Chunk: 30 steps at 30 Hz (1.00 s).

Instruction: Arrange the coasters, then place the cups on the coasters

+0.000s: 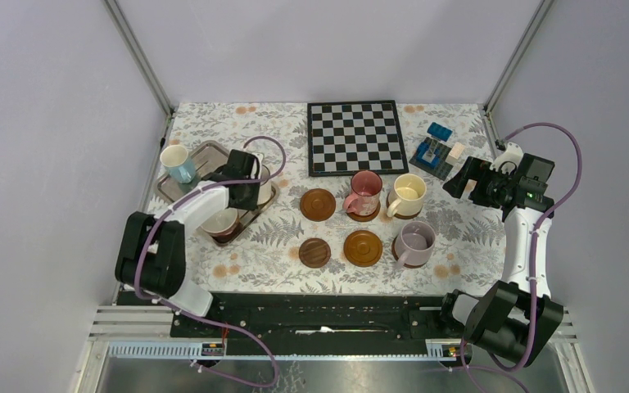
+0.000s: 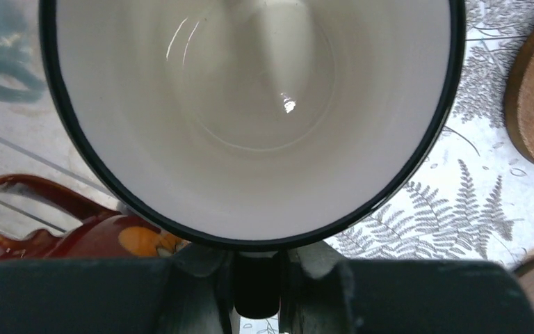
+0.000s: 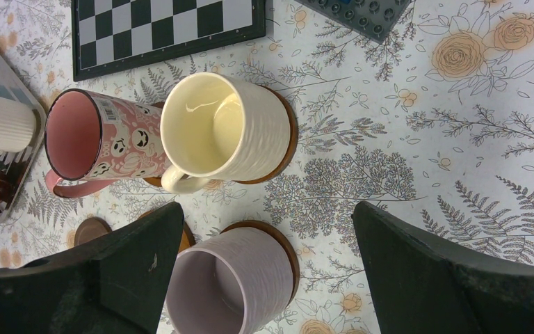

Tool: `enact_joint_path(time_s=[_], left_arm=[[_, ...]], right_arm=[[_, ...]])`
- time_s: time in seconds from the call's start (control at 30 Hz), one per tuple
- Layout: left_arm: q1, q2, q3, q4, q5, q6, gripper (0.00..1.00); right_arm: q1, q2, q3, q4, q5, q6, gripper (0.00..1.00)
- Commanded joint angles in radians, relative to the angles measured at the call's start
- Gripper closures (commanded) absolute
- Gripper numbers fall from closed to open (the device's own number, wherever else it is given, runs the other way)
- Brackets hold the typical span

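L gripper [image 2: 256,263] was pressed together on white cup [image 2: 250,118], pinching its dark handle just outside the rim. Cup's mouth faced the wrist cam, dark rim all round. Couldn't tell if the cup was lifted off the tray [image 1: 206,151] or resting on it. Brown cup [image 2: 49,226] sat just left of the fingers, on the tray, handle pointing left. Blue cup [image 1: 178,162] stood farther left of L gripper, at the tray's far corner. Off to L gripper's right, on the table [image 1: 475,237], were 3 bare coasters: near coaster [image 1: 318,205] closest, then dark coaster [image 1: 314,252] and mid coaster [image 1: 363,247] back toward the bases.

R gripper [image 3: 268,209] was spread wide, holding nothing, above the table. Just ahead, btwn its fingers in wrist view: lilac cup [image 3: 229,285], upright on a coaster. Beyond that: yellow cup [image 3: 215,129] on its coaster, handle pointing left and toward the bases. Pink cup [image 3: 101,139] stood just beside it to the left, also on a coaster. Chessboard [image 3: 160,28] lay farther ahead, block toy [image 3: 354,14] ahead-right. Top view showed R gripper well apart from all 3 cups.
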Motion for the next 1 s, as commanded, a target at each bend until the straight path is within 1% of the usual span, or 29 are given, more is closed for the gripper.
enact_joint_path(time_s=[0.0,0.13,0.2,0.27,0.37,0.43,0.53,0.7,0.77,0.87,0.97], left_arm=[[-0.004,-0.154,-0.003,0.173,0.024,0.009,1.0],[-0.006,-0.2,-0.004,0.249,0.058,0.011,1.0],[-0.009,-0.215,0.0,0.264,0.073,0.013,1.0],[-0.037,-0.242,0.005,0.258,0.101,0.023,1.0],[-0.144,-0.316,-0.014,0.242,0.103,0.069,1.0],[-0.217,-0.351,-0.006,0.183,0.152,0.088,1.0],[-0.297,-0.373,0.011,0.1,0.199,0.084,1.0],[-0.493,-0.398,0.045,0.003,0.2,0.114,1.0],[-0.574,-0.387,0.063,-0.002,0.198,0.106,1.0],[-0.627,-0.329,0.095,0.019,0.208,0.098,1.0],[-0.682,-0.263,0.14,0.032,0.204,0.05,1.0]], right_arm=[[0.005,-0.009,0.007,0.02,-0.002,0.005,0.02],[0.005,-0.006,-0.003,0.034,-0.002,0.011,0.02],[0.005,-0.003,-0.002,0.037,-0.005,0.012,0.02],[0.005,0.001,0.002,0.036,-0.006,0.015,0.02],[0.005,0.003,0.004,0.037,0.002,0.022,0.02],[0.005,0.002,0.008,0.036,0.006,0.026,0.02],[0.005,-0.005,0.007,0.033,0.012,0.029,0.02],[0.005,-0.014,0.011,0.016,0.046,0.012,0.02],[0.005,-0.017,0.009,0.016,0.052,0.012,0.02],[0.005,-0.015,0.005,0.019,0.053,0.021,0.02],[0.005,-0.015,0.004,0.013,0.076,0.016,0.02]])
